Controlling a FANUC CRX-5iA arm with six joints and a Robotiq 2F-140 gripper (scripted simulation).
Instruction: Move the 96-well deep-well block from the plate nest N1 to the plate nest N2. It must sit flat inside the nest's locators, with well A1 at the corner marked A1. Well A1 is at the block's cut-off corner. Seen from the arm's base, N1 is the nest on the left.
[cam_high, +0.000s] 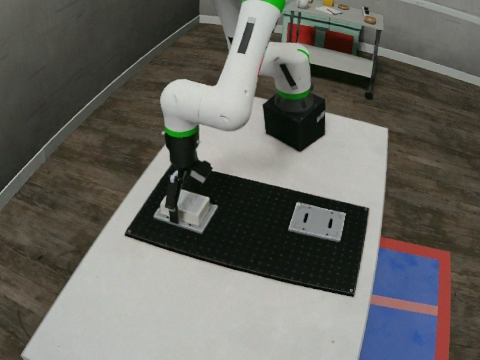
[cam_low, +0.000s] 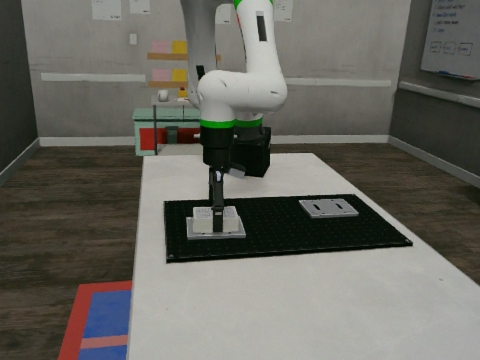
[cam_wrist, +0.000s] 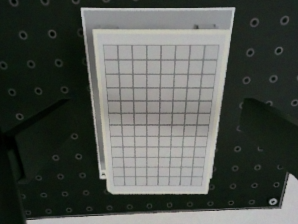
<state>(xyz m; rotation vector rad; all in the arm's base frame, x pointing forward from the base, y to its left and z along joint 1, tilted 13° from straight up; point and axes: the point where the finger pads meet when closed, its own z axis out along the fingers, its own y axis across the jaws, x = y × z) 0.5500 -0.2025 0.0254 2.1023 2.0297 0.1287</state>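
The white 96-well deep-well block (cam_high: 194, 206) sits on a grey plate nest (cam_high: 184, 223) at the left end of the black perforated board (cam_high: 250, 232). It also shows in the exterior view (cam_low: 215, 218) and fills the wrist view (cam_wrist: 159, 112), where the nest's edge (cam_wrist: 150, 15) shows along its top and left sides. My gripper (cam_high: 187, 200) is lowered over the block and open. Its fingers stand clear of the block's long sides in the wrist view (cam_wrist: 150, 130). I cannot make out the cut-off corner.
The other grey plate nest (cam_high: 317, 221) lies empty at the right end of the board, also seen in the exterior view (cam_low: 328, 207). The arm's black base block (cam_high: 295, 120) stands at the back of the white table. A shelf cart (cam_high: 332, 30) stands on the floor behind.
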